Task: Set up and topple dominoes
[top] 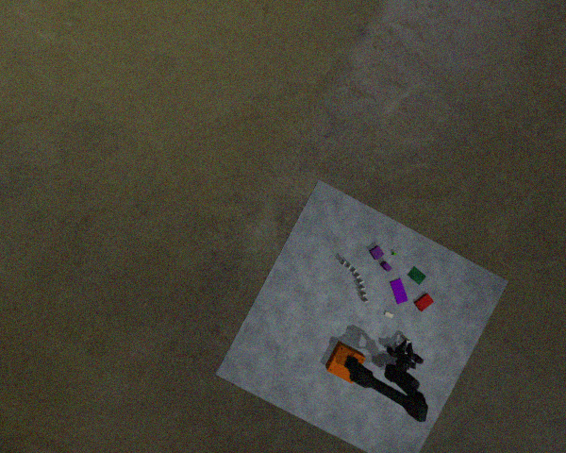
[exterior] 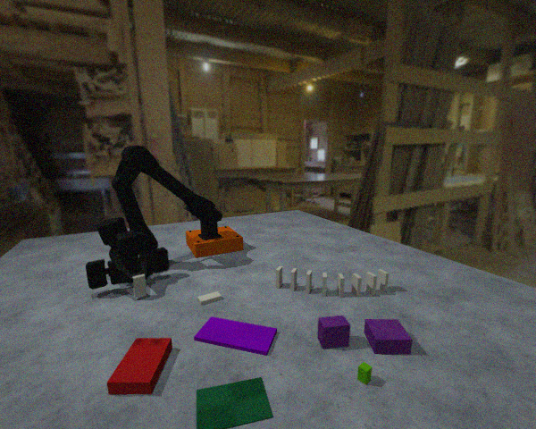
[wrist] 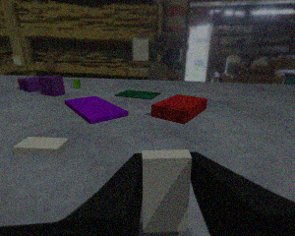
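A curved row of several cream dominoes (top: pixel 356 274) (exterior: pixel 309 282) stands upright, spaced apart. One loose cream domino (top: pixel 389 314) (exterior: pixel 209 298) (wrist: pixel 41 144) lies flat between the row and my gripper. My gripper (top: pixel 406 341) (exterior: pixel 139 282) (wrist: pixel 164 159) is low over the table, away from the row, and is shut on another cream domino (exterior: pixel 139 287) (wrist: pixel 165 197). That domino is upright with its lower end at or just above the table; I cannot tell whether it touches. The fingers hide part of its sides in the wrist view.
A purple slab (top: pixel 398 291) (exterior: pixel 235 335) (wrist: pixel 95 108), red block (top: pixel 424 302) (exterior: pixel 140 365) (wrist: pixel 179 108) and green sheet (top: pixel 416 275) (exterior: pixel 233 404) (wrist: pixel 138 94) lie beyond the loose domino. Two purple blocks and a small green block (exterior: pixel 364 373) are farther along. The orange base (top: pixel 344 361) (exterior: pixel 214 241) stands behind.
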Robot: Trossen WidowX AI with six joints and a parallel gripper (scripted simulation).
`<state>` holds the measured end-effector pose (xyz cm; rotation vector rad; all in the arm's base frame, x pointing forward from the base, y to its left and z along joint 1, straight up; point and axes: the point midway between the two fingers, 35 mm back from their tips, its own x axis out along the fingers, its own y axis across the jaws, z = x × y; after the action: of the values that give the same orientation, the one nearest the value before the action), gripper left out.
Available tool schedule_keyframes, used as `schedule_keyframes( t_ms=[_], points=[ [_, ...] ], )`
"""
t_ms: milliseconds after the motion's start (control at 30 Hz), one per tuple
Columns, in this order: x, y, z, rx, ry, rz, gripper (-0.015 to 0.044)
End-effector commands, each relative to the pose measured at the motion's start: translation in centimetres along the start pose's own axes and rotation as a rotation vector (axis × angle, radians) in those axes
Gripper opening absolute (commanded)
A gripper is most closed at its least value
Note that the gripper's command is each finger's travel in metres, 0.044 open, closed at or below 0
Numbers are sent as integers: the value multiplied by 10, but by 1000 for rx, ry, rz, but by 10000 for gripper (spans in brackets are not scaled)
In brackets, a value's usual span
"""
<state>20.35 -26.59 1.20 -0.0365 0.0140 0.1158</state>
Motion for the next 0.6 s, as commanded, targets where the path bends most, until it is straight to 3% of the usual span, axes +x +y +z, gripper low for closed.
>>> schedule_keyframes(
  t_ms=[0,333,567],
  points=[
    [0,0,-2,-4,1,-3,186],
    [0,0,-2,-4,1,-3,440],
    [-1,-2,28,-1,0,-1,440]
  ],
)
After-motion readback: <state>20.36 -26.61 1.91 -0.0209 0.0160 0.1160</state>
